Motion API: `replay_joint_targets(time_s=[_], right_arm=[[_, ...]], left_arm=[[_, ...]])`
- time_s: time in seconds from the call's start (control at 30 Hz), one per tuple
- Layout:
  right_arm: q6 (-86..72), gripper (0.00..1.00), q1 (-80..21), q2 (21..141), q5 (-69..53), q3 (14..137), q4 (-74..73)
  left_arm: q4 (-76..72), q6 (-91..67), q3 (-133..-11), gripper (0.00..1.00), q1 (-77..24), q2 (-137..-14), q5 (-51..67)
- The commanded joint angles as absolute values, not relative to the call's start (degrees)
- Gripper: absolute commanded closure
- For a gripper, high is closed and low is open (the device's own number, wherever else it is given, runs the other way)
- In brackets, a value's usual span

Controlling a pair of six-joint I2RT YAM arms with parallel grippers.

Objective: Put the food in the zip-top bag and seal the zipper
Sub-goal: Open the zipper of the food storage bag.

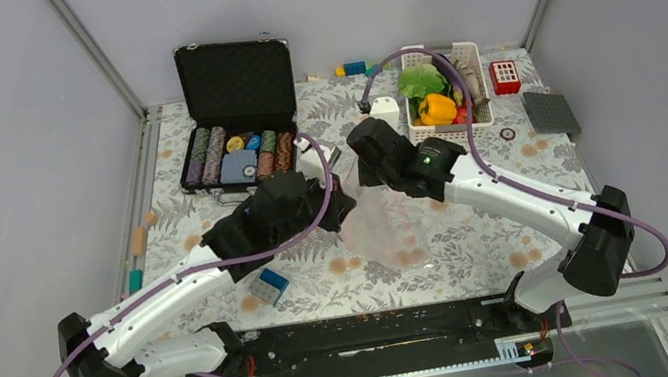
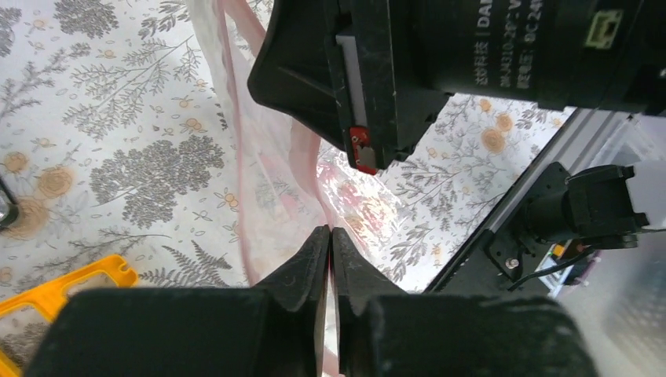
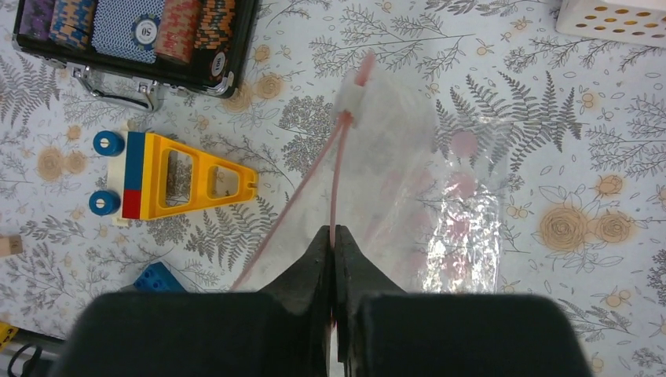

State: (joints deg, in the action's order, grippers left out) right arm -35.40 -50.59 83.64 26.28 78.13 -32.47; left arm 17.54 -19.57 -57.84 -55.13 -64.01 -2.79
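The table [image 1: 517, 220] wears a fern-and-flower cloth, and both arms reach in from its near edge to meet at the middle. At the far left an open black case [image 1: 235, 83] holds rows of poker chips. At the far right a white basket [image 1: 421, 126] holds the food, well apart from the bag. The clear bag [image 1: 382, 226] hangs and drapes between the two wrists, its lower part lying on the cloth. The left gripper [image 2: 331, 236] is pinched closed, with the bag's film running down between its tips. The right gripper [image 3: 334, 236] is likewise closed tight, nipping the pink zipper [image 3: 338, 165] at the bag's top edge. A grey plate [image 1: 551, 112] lies right of the basket. A yellow frame [image 3: 196, 177] with blue and red parts sits on the cloth just left of the bag, near the case. In the basket, the lettuce [image 1: 421, 81] lies behind the yellow pepper [image 1: 439, 109]. A red block [image 1: 505, 76] stands beside the basket. From the right tips two pink tracks spread apart and come together at the white slider [image 3: 349, 98] at the far end of the zipper.
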Motion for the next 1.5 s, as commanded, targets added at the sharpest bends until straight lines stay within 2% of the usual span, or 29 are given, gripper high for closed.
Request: replay_joint_targets(time_s=[0.0,0.03,0.07,0.1,0.37,0.53,0.9,1.13,1.33,1.47], right_arm=[[-34.4,1.00,-51.0,82.0,24.8,76.6,-27.7],[-33.8,1.00,-51.0,80.5,23.7,75.3,-25.6],[-33.1,1.00,-51.0,79.0,22.4,73.9,-23.8],[-32.6,1.00,-51.0,77.6,21.4,72.5,-22.2],[-29.4,1.00,-51.1,65.5,13.0,60.8,-11.9],[-29.4,1.00,-51.2,61.6,10.7,55.8,-8.0],[-27.3,1.00,-51.2,61.2,11.6,55.6,-8.8],[-27.2,1.00,-51.2,63.4,15.7,57.7,-11.1],[-29.0,1.00,-51.2,63.7,18.7,59.2,-13.0],[-30.8,1.00,-51.2,63.8,18.8,60.2,-14.9]], left_arm=[[13.5,-21.5,-58.5,0.66,-55.5,-61.7,-2.9],[14.5,-22.3,-58.6,0.35,-55.5,-60.7,-4.3],[15.4,-23.1,-58.5,0.09,-55.5,-59.0,-6.0],[16.3,-23.6,-58.4,0.02,-55.5,-57.5,-7.0],[21.5,-29.0,-56.7,0.01,-55.5,-47.1,-12.2],[28.4,-31.8,-60.0,0.01,-55.5,-53.4,-15.0],[27.9,-32.5,-63.0,0.01,-55.5,-64.3,-16.4],[27.5,-32.3,-63.8,0.01,-55.5,-64.1,-13.3],[21.2,-30.5,-59.3,0.01,-55.5,-59.3,-2.0],[20.6,-30.2,-59.3,0.01,-55.9,-62.2,-1.2]])
